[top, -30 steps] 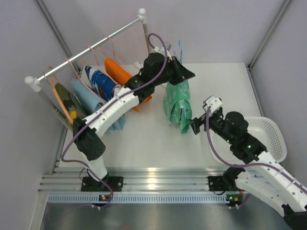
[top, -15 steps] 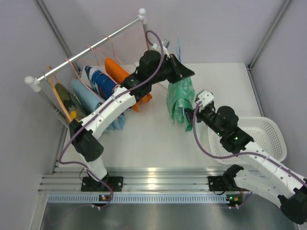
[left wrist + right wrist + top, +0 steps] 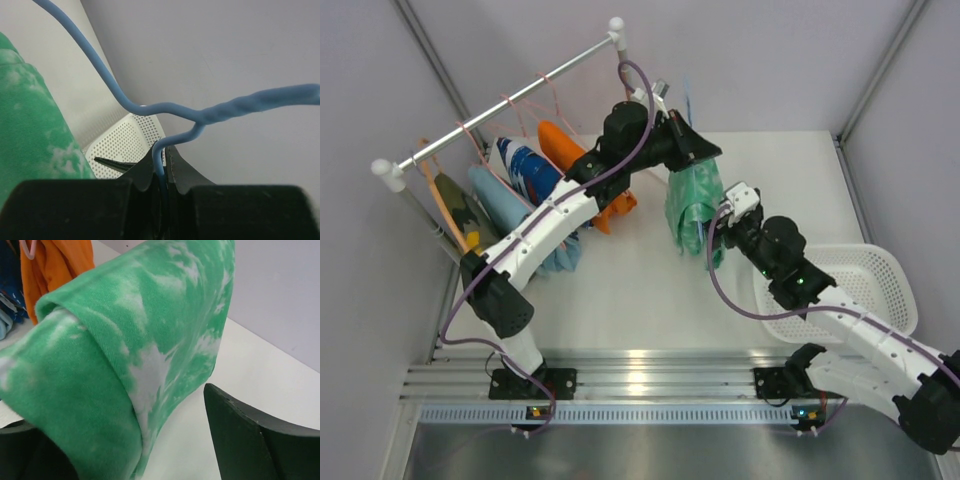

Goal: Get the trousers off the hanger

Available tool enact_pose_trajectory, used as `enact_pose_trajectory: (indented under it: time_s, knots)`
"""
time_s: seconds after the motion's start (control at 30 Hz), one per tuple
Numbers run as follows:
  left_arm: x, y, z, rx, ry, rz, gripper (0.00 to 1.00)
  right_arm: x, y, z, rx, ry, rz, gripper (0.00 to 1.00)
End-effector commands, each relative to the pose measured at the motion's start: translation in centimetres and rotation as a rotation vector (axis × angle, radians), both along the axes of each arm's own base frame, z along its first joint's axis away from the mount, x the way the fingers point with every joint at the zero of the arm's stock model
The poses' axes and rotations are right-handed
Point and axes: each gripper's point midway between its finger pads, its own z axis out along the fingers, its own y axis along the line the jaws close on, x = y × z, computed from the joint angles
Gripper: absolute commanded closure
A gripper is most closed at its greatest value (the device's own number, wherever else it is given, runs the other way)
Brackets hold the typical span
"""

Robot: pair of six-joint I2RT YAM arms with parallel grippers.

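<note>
Shut tight on the thin wire of the blue hanger (image 3: 240, 107), just under its twisted part: the left gripper (image 3: 164, 152). Held up in this way above the white table (image 3: 620, 285), toward the back middle. Draped over that hanger and hanging down in a fold: the mint green trousers (image 3: 692, 205), well apart from the rack. Lower end close to the table; touching or not, cannot tell. Around this lower end, the right gripper (image 3: 722, 228), wide open, with 1 finger on each side of the cloth. From the right wrist view, cloth against the 1st finger and a clear gap before the 2nd finger (image 3: 240, 435), so not pinched. At the back left, hung along the white rail (image 3: 510, 92), 4 more pairs: bright orange trousers (image 3: 570, 150), blue-and-white patterned trousers (image 3: 528, 170), light blue trousers (image 3: 500, 200), olive camouflage trousers (image 3: 460, 205) with some yellow. On the right side of the table, partly under the right arm, a white perforated basket (image 3: 880, 290).
</note>
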Motion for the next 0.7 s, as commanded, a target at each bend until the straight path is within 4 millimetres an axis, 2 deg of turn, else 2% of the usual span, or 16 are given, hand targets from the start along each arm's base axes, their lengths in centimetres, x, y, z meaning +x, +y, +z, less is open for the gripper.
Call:
enact_pose_trajectory:
  time_s: [0.0, 0.1, 0.13, 0.2, 0.23, 0.37, 0.43, 0.47, 0.67]
  knots:
    - [-4.3, 2.5, 11.4, -0.206, -0.22, -0.053, 1.0, 1.3, -0.1, 2.8, 0.064, -0.083, -0.059, 0.23]
    - [-4.3, 2.5, 11.1, -0.2, -0.222, -0.051, 1.0, 2.0, -0.3, 3.3, 0.073, -0.109, -0.093, 0.4]
    - [-4.4, 2.6, 11.2, -0.201, -0.225, -0.048, 1.0, 2.3, -0.4, 3.7, 0.087, -0.125, -0.108, 0.57]
    - [-4.3, 2.7, 10.6, -0.187, -0.221, -0.044, 1.0, 2.5, -0.5, 4.6, 0.111, -0.151, -0.122, 0.74]
    - [-4.2, 2.6, 10.3, -0.179, -0.215, -0.043, 1.0, 2.5, -0.7, 5.0, 0.123, -0.158, -0.134, 0.86]
    - [-3.7, 2.4, 8.1, -0.132, -0.187, -0.037, 1.0, 2.5, -2.0, 7.1, 0.189, -0.194, -0.198, 0.99]
    - [-3.3, 2.5, 7.1, -0.111, -0.177, -0.023, 1.0, 2.1, -2.9, 8.9, 0.238, -0.233, -0.229, 1.0]
    - [-3.1, 2.3, 5.9, -0.092, -0.161, -0.021, 1.0, 2.0, -3.1, 9.7, 0.255, -0.246, -0.236, 1.0]
    - [-2.1, 2.4, 1.7, -0.016, -0.11, 0.02, 1.0, 1.1, -4.0, 16.0, 0.397, -0.316, -0.242, 1.0]
